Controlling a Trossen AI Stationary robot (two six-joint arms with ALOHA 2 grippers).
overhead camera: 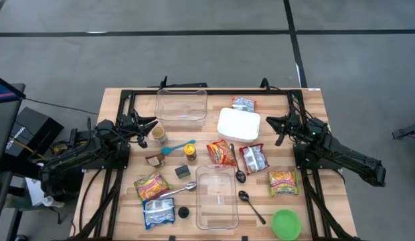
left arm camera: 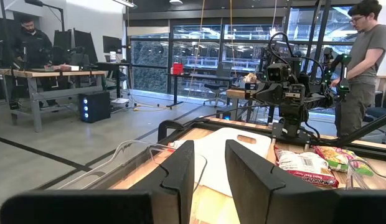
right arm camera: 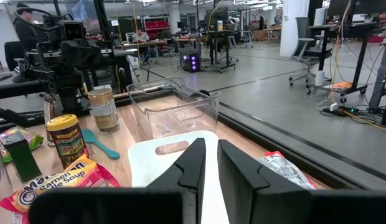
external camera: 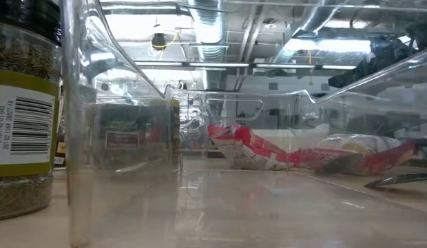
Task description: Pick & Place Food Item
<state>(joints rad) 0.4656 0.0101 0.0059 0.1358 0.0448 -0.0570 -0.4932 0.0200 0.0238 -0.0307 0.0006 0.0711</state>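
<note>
Left hand (overhead camera: 148, 126): raised over the left side of the desk (overhead camera: 114, 100), fingers (left arm camera: 180, 171) a narrow gap apart, nothing between them. Just ahead of it stands a spice jar (overhead camera: 158, 135) with a tan lid; a little further toward the desk's middle lies a teal spoon (overhead camera: 177, 148) and a small yellow-labelled jar (overhead camera: 190, 152). Beyond the fingertips, a clear bin (overhead camera: 181, 105) sits near the far edge.

Right hand (overhead camera: 277, 124): raised over the right side of the desk, fingers (right arm camera: 194, 162) nearly together, holding nothing. Directly in front of it lies a white container (overhead camera: 238, 124), with a silver snack bag (overhead camera: 243, 104) just beyond that container's far corner.

Food items between the two hands, all lying on the desk: a red ramen packet (overhead camera: 221, 152) beside a second silver-and-red bag (overhead camera: 253, 158); a yellow noodle packet (overhead camera: 283, 182) nearer the right arm; another yellow packet (overhead camera: 151, 186) and a blue-and-silver bag (overhead camera: 157, 212) nearer the left arm.

Other pieces: a second clear bin (overhead camera: 216, 197) at the near middle, two dark spoons (overhead camera: 241, 175) beside it, a green bowl (overhead camera: 286, 223) at the near right corner.

Room beyond: a person (left arm camera: 361, 59) stands behind the right arm.
</note>
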